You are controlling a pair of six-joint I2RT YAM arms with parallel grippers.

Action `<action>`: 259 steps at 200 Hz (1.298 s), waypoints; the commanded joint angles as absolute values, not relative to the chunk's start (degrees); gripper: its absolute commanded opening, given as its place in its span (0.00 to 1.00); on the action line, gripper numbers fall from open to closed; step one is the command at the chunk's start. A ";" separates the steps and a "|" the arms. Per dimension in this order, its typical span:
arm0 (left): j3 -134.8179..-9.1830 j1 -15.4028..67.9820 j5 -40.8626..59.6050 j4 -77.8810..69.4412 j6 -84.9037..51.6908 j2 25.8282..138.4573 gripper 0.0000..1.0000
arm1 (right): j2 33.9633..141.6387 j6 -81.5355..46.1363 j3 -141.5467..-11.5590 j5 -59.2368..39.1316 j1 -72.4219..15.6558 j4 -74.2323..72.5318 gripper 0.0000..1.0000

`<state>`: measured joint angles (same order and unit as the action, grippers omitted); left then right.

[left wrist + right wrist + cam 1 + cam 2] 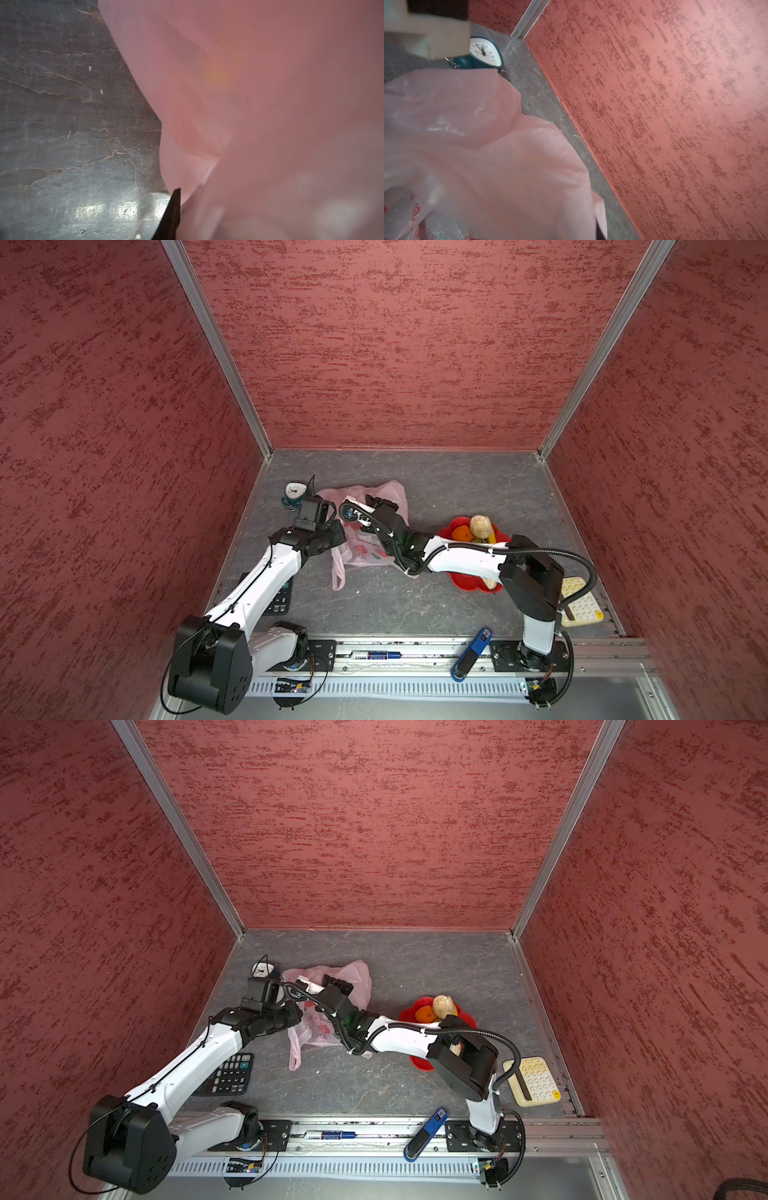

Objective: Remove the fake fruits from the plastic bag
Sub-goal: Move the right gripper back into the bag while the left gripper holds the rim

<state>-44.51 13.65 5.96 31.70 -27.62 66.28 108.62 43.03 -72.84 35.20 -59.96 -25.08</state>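
There the right gripper (377, 502) sat closed among the folds of the one plastic bag (388, 492), while the left gripper (338, 536), its jaws unreadable, met the bag's left side, with one clock (294, 492) just beyond, bare table (457, 481) behind, four fake fruits (480, 526) visible on the one red plate (446, 531), and two calculators (534, 1081) at the front corners.

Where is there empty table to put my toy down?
Bare table runs along the back wall, behind the plastic bag and red plate, and in front, between the black calculator and the plate. It's crowded around the bag, the clock and the plate.
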 commanded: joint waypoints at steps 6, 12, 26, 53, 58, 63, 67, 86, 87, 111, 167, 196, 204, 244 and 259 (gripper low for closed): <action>-43.88 13.18 7.88 29.11 -28.97 64.79 0.20 | 106.03 48.82 -70.56 38.40 -61.59 -36.32 0.08; -43.56 13.18 8.08 28.84 -29.31 64.56 0.20 | 105.76 49.89 -69.77 38.58 -61.94 -37.91 0.08; -42.82 13.18 8.45 28.11 -30.02 64.03 0.20 | 105.29 51.88 -68.26 38.96 -62.65 -41.22 0.08; -41.36 13.18 8.89 26.75 -31.19 63.33 0.20 | 104.29 54.54 -64.71 38.96 -64.13 -47.70 0.08; -41.10 13.19 8.91 26.58 -31.33 63.37 0.20 | 104.04 54.94 -63.95 38.94 -64.54 -49.10 0.08; -40.88 13.18 9.04 26.47 -31.45 63.37 0.20 | 103.86 55.29 -63.12 38.98 -64.74 -50.20 0.08; -40.66 13.14 9.17 26.36 -31.55 63.44 0.20 | 103.81 55.48 -62.52 38.98 -64.93 -51.09 0.08; -39.80 13.27 9.58 26.35 -32.05 63.76 0.20 | 103.70 54.72 -61.12 39.84 -65.17 -52.12 0.08; -39.81 13.27 9.58 26.36 -32.02 63.79 0.20 | 103.75 54.65 -61.06 39.92 -65.15 -52.12 0.09; -39.55 13.27 9.57 27.77 -32.77 63.74 0.20 | 103.97 51.53 -60.24 40.92 -65.18 -49.75 0.10; -40.47 13.60 7.31 34.27 -33.71 59.29 0.20 | 100.46 47.10 -56.95 42.50 -65.47 -49.19 0.10; -42.21 13.62 7.99 38.27 -34.87 55.84 0.20 | 101.09 46.84 -56.61 43.40 -65.05 -47.79 0.13; -42.62 13.63 8.44 39.48 -34.97 54.88 0.19 | 101.49 45.90 -56.47 43.52 -64.87 -46.85 0.15; -42.71 13.62 9.25 45.30 -33.58 53.68 0.19 | 100.87 35.53 -57.38 42.66 -63.99 -35.55 0.51; -43.48 13.62 9.86 46.13 -33.01 54.07 0.19 | 99.42 29.41 -58.64 41.08 -63.90 -27.48 0.68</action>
<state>-42.15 13.56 8.93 42.15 -34.09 53.87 101.84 39.72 -56.84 42.28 -64.38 -39.46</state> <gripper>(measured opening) 0.188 0.580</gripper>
